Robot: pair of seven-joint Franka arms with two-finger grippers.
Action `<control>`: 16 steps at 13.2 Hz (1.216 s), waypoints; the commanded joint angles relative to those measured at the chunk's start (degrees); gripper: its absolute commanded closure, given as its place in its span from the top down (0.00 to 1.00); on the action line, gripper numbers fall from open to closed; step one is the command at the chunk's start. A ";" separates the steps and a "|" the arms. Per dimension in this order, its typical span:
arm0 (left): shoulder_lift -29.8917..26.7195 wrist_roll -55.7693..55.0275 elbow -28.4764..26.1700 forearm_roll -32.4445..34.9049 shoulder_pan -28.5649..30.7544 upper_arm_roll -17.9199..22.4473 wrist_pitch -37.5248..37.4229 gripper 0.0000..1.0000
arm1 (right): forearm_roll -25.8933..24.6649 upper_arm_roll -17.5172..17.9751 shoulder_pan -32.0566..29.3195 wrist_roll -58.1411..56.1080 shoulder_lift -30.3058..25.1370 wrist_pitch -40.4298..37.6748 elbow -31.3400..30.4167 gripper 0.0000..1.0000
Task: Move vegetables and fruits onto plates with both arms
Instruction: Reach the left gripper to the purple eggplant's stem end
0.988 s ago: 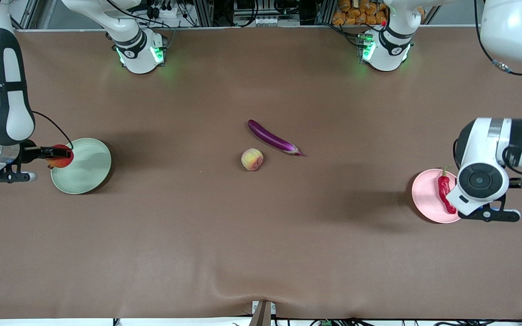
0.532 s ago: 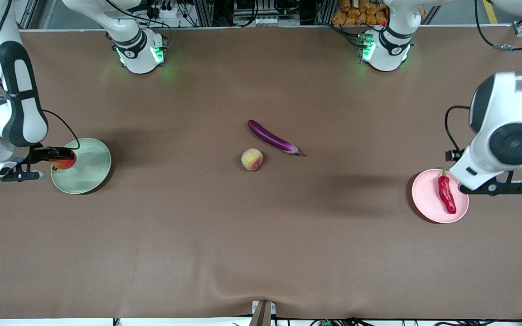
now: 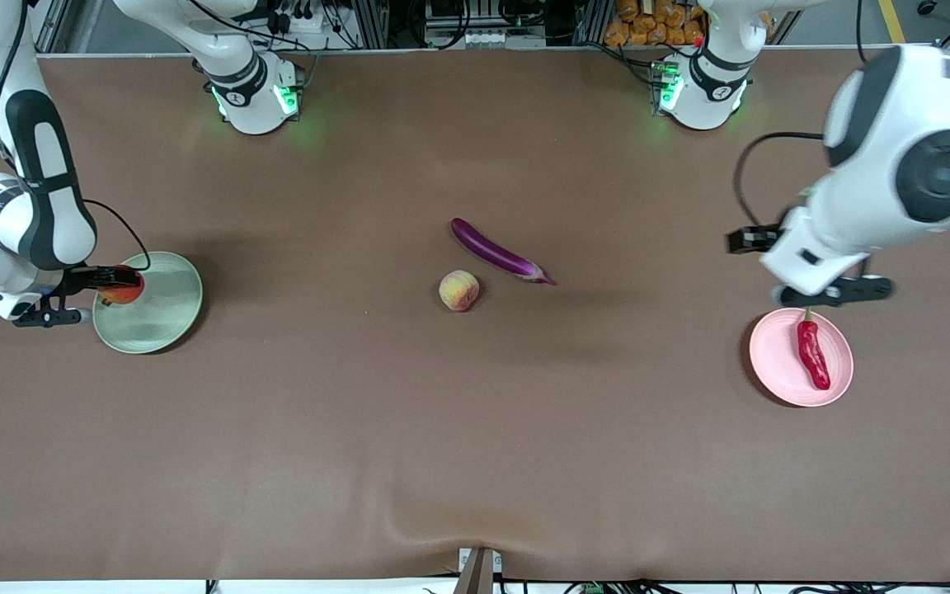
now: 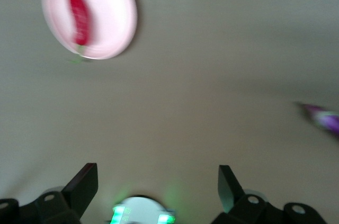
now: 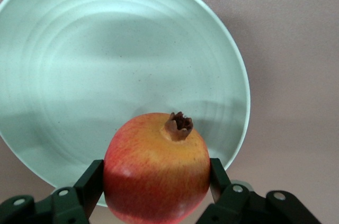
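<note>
The right tool (image 5: 157,181) is closed on the red fruit (image 5: 157,167), a finger (image 5: 91,179) pressed to each side of it. It holds the fruit over the rim of the green plate (image 3: 163,309), at the right arm's end of the table (image 3: 475,462).

The left tool (image 4: 158,181) is spread wide and holds nothing. It is up in the air over bare table, beside the pink plate (image 3: 780,363) at the left arm's end. The chili (image 3: 811,353) lies on that plate, its stem pointing toward the robots' bases.

The eggplant (image 3: 497,252) lies slantwise near the middle of the table. The peach (image 3: 458,290) sits just beside it, nearer the front camera, not touching it. Both are well apart from either plate.
</note>
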 commanded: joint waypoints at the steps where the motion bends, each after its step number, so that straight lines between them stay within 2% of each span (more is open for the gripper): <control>1: 1.30 -8.46 -0.31 -3.00 -2.19 -2.38 3.85 1.00 | 1.52 0.44 -0.79 -3.20 -0.55 3.10 -1.62 0.56; 5: 5.69 -24.10 -0.92 -2.30 -10.71 -2.39 9.65 1.00 | 2.40 0.53 -0.61 -3.98 -0.64 2.84 -1.62 0.69; 6: 6.49 -27.62 -1.44 -2.30 -12.12 -2.39 11.58 1.00 | 2.67 0.53 -0.70 -4.43 -0.64 2.84 -1.62 0.69; 9: 6.94 -36.94 -6.09 -2.30 -15.47 -2.39 19.57 1.00 | 2.85 0.53 -0.79 -4.78 -0.64 2.84 -1.71 0.74; 10: 7.02 -40.01 -7.93 -2.30 -16.35 -2.39 22.38 1.00 | 2.85 0.53 -0.88 -4.78 -0.64 2.84 -1.79 0.83; 12: 6.94 -46.69 -12.76 -2.21 -18.10 -2.30 29.58 1.00 | 2.85 0.53 -0.88 -5.13 -0.64 2.84 -1.79 0.81; 13: 7.28 -49.33 -14.70 -2.21 -18.90 -2.30 32.92 1.00 | 2.85 0.53 -0.88 -5.13 -0.64 2.84 -1.88 0.89; 16: 11.84 -57.86 -14.90 0.15 -21.01 -2.30 38.04 1.00 | 2.85 0.53 -0.88 -5.13 -0.64 2.75 -1.88 0.94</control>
